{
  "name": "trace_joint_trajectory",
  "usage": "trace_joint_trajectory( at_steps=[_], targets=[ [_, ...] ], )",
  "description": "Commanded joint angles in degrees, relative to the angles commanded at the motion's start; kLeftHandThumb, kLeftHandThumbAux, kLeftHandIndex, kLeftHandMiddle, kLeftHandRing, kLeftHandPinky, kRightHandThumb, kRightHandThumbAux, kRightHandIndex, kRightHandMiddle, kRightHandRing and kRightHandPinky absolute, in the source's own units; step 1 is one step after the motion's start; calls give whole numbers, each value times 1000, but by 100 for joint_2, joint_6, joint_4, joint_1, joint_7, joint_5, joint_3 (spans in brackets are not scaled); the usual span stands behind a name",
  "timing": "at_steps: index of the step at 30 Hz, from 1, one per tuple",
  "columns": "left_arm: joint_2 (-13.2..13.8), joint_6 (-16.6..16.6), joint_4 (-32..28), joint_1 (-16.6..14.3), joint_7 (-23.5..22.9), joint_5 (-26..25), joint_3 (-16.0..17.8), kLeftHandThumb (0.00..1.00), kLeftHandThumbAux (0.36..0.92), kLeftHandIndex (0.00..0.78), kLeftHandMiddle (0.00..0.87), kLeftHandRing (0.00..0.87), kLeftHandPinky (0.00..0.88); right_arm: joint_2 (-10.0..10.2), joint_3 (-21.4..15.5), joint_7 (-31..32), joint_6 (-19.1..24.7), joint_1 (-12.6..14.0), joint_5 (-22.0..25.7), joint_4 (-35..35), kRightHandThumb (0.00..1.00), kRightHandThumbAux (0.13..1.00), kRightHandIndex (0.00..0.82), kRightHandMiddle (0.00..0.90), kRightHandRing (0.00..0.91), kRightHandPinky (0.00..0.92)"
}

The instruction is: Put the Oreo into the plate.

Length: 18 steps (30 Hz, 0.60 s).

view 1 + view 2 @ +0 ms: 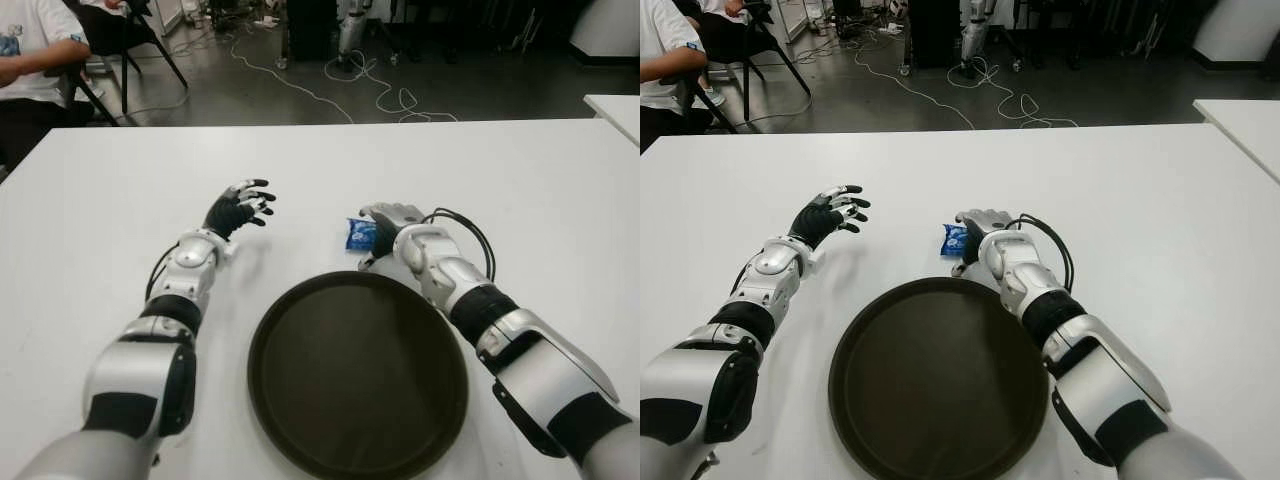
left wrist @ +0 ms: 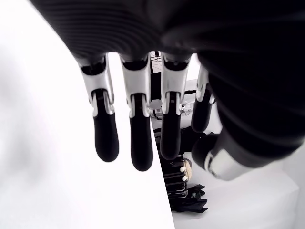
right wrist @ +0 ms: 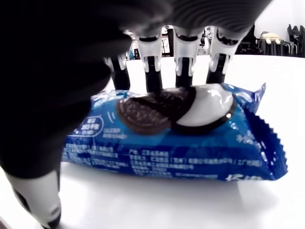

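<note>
The Oreo (image 1: 360,234) is a blue packet lying flat on the white table (image 1: 520,190), just beyond the far rim of the dark round plate (image 1: 360,385). My right hand (image 1: 390,222) is lowered over the packet's right end. In the right wrist view the Oreo (image 3: 181,138) lies between the extended fingers (image 3: 186,57) behind it and the thumb (image 3: 40,200) in front; the thumb stands apart from it and the hand is open. My left hand (image 1: 240,208) shows to the left of the plate, its fingers (image 2: 136,138) spread and holding nothing.
A person (image 1: 30,50) sits beyond the table's far left corner beside a chair (image 1: 130,40). Cables (image 1: 370,85) trail across the floor behind the table. A second white table (image 1: 615,110) shows at the far right.
</note>
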Motion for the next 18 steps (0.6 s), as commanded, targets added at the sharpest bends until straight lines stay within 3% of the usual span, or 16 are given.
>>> trace_joint_trajectory(
  at_steps=[18],
  targets=[
    [47, -8, -33, 25, -39, 16, -18, 506, 658, 232, 343, 390, 441, -7, 31, 138, 77, -37, 41, -23, 0, 722, 191, 211, 234, 272]
  ],
)
